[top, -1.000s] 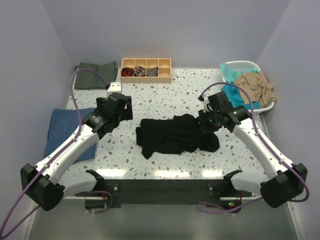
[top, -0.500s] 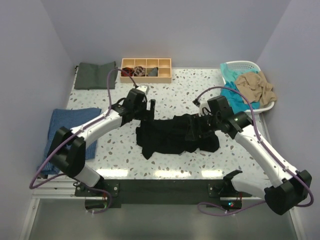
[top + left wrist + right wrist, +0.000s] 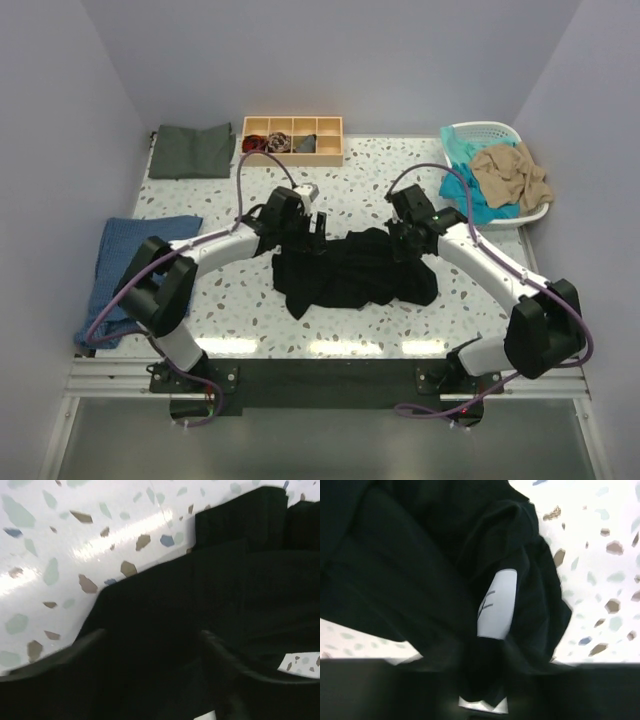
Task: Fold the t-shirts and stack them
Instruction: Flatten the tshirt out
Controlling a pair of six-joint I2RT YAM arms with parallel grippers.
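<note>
A large black t-shirt (image 3: 350,272) lies crumpled mid-table. My left gripper (image 3: 311,231) is open at its upper left edge. In the left wrist view its fingers (image 3: 227,655) are spread wide over the black t-shirt (image 3: 200,600), with nothing pinched. My right gripper (image 3: 402,241) sits on the shirt's upper right part. In the right wrist view a fold of the black t-shirt (image 3: 410,565) is bunched between the jaws of the right gripper (image 3: 490,680), just below the white tag (image 3: 497,605). A dark grey-green t-shirt (image 3: 190,150) lies folded at the back left. Teal (image 3: 465,190) and tan (image 3: 512,170) t-shirts are in the basket.
A white laundry basket (image 3: 492,130) stands at the back right. A wooden compartment box (image 3: 292,139) with small cloth bundles sits at the back centre. A blue folded cloth (image 3: 140,262) lies at the left edge. Grey walls close in on three sides.
My left arm has swung in from the left side to the shirt's upper left edge. My right gripper has come down a little, still closed on the fabric.
</note>
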